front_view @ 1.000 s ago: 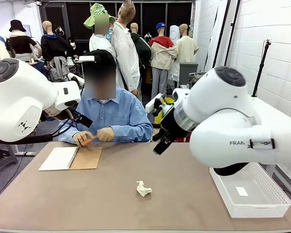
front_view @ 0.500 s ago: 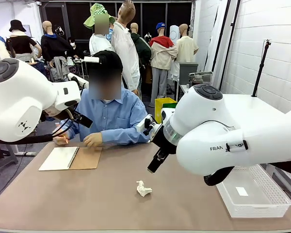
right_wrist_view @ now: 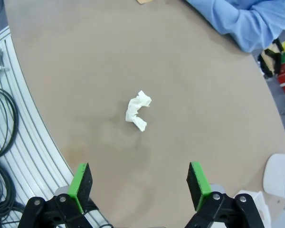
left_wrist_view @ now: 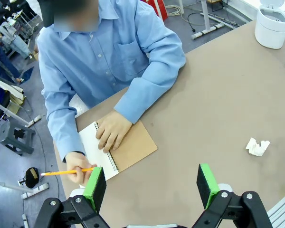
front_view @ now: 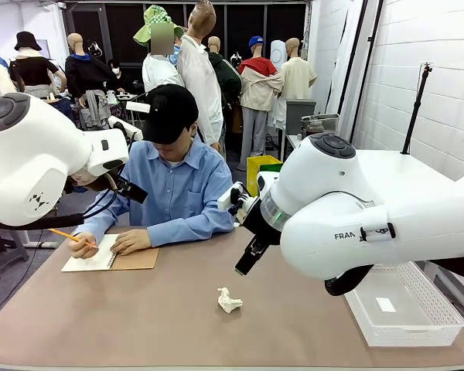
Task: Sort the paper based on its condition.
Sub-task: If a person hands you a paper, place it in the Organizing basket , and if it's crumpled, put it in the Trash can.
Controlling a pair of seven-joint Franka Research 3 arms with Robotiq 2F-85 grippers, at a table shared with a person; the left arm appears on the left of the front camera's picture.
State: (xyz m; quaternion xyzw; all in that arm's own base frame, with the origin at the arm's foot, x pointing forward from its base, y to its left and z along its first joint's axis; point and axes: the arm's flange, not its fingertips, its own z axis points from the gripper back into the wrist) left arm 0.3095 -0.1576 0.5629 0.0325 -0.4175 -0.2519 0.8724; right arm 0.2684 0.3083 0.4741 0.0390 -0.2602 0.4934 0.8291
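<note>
**Front view:** One crumpled paper [front_view: 230, 300] lies alone near the middle of the brown table [front_view: 139, 328]. One spiral notebook [front_view: 108, 253] lies open at the far left under the person's two hands. One hand [front_view: 83, 241] holds an orange pencil [front_view: 62, 233]. One white mesh basket [front_view: 406, 321] stands at the right edge with a small white tag [front_view: 386, 304] inside. The right arm reaches over the middle, and the right gripper [front_view: 244, 267] hangs above and behind the paper, clear of it. A white block wall runs along the right.

**Left wrist view:** The left gripper [left_wrist_view: 151, 186] hovers high over the table, its green pads wide apart and empty. The notebook lies below it, and the crumpled paper lies off toward the picture's right.

**Right wrist view:** The right gripper's jaws are spread with nothing between them. The crumpled paper rests on bare table ahead of them. A blue sleeve [right_wrist_view: 242, 21] crosses the top corner.
</note>
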